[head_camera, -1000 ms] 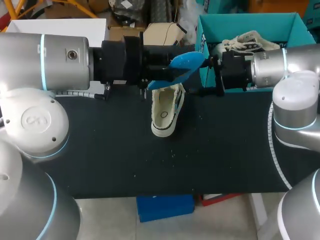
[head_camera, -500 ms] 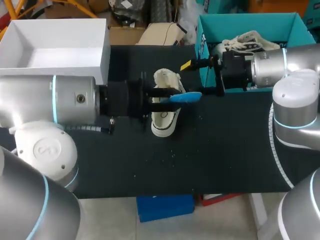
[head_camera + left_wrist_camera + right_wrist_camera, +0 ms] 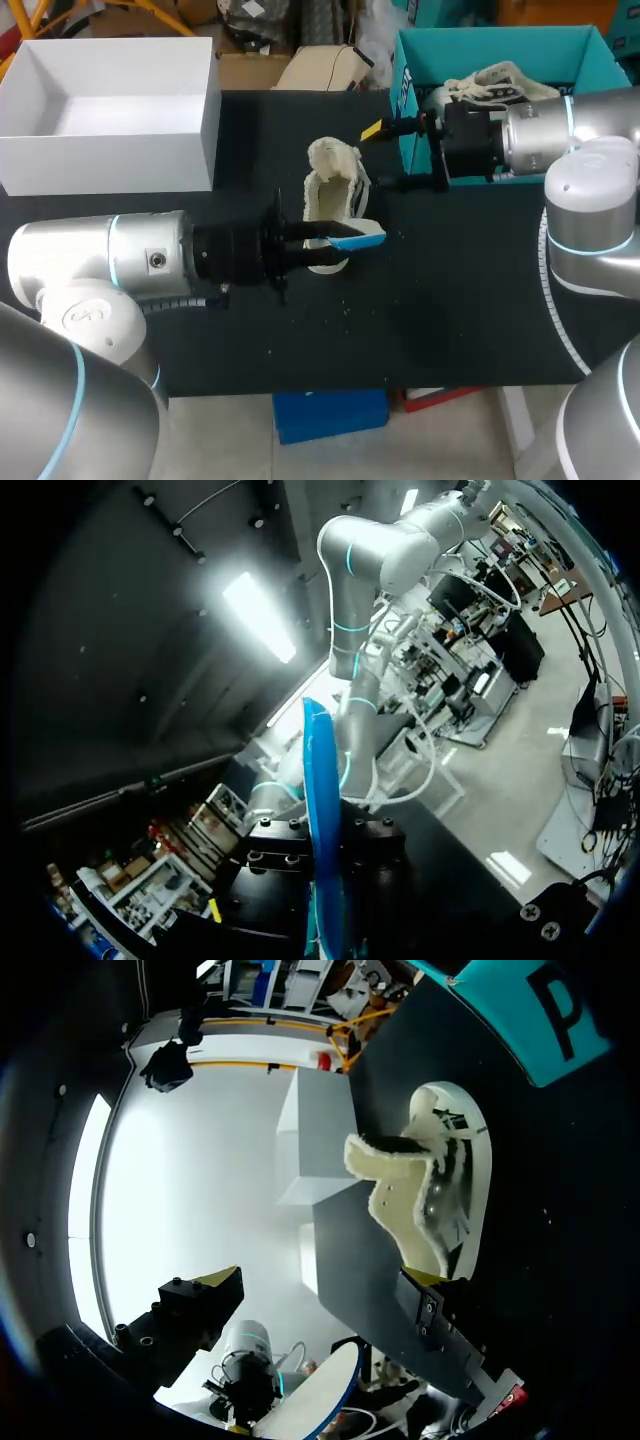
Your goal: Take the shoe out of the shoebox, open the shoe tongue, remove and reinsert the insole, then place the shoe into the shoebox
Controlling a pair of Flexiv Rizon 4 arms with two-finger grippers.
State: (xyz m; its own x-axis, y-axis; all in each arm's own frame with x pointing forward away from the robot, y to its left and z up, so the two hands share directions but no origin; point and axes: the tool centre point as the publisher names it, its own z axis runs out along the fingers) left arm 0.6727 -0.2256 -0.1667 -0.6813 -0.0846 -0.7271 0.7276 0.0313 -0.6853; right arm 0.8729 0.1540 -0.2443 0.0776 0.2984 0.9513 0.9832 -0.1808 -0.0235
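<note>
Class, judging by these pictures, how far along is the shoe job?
Done: the shoe lies on the table, out of the teal shoebox, tongue folded back. In hand: the blue insole is out, held in the left arm's jaws by the shoe. Left: slide the insole back in, then box the shoe.

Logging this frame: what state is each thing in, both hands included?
shoe: on its sole on the table, tongue pulled open, insole out.
insole: clamped in the left hand, over the shoe's near end.
left hand: shut on the insole.
right hand: open, holding nothing, beside the shoebox.
shoebox: open, second shoe inside.
white box: open, lidless.
</note>
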